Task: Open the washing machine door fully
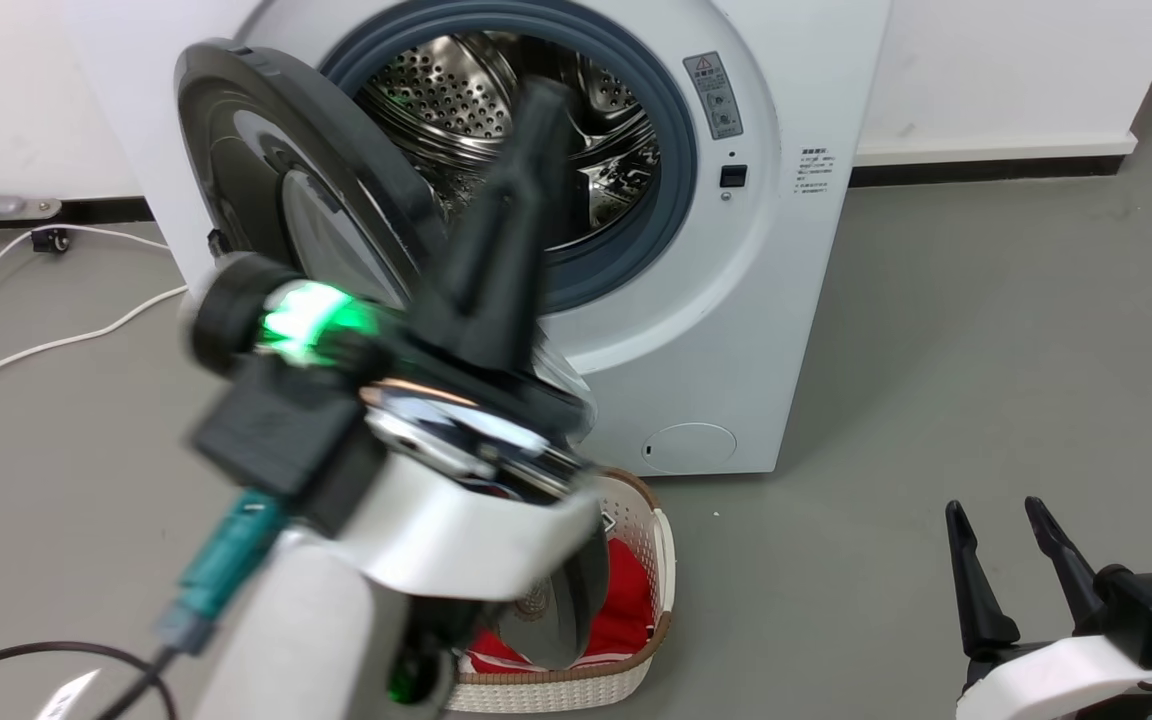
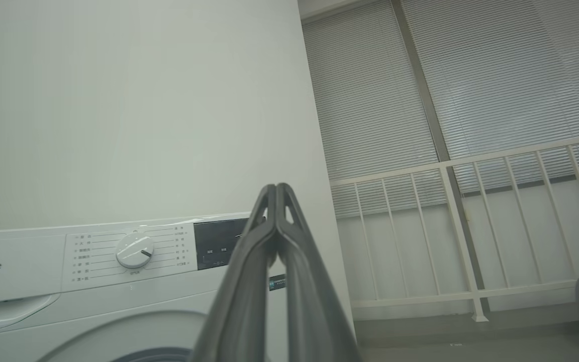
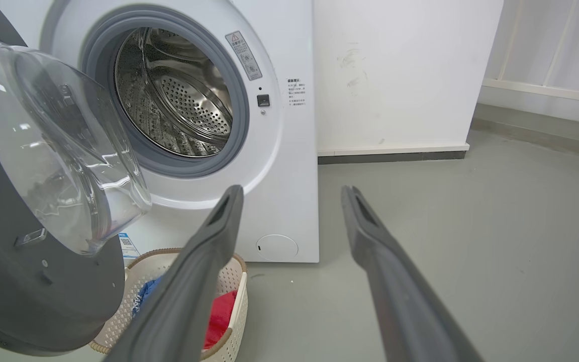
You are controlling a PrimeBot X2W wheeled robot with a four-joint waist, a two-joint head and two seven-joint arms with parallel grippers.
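**Door swung out, my left fingers closed on nothing**

The washing machine door (image 1: 236,150) stands swung well away from the white washing machine (image 1: 786,300), attached at the left side of the opening in my head view. Its clear glass bowl (image 3: 53,151) bulges toward the right in my right wrist view, and the steel drum (image 1: 456,100) lies open behind it.

My left gripper (image 1: 538,110) is raised in front of the drum opening, just right of the door's edge. It is blurred there, so I cannot tell whether it touches the door. In my left wrist view, its 2 fingers (image 2: 289,236) press together with nothing between them, pointing up past the control dial (image 2: 134,250) toward the wall.

My right gripper (image 1: 994,510) hangs low at the right over the grey floor (image 1: 936,350), well apart from the machine, its 2 fingers spread and empty.

A woven basket (image 1: 664,560) holding red cloth (image 1: 626,600) sits on the floor just below the door.
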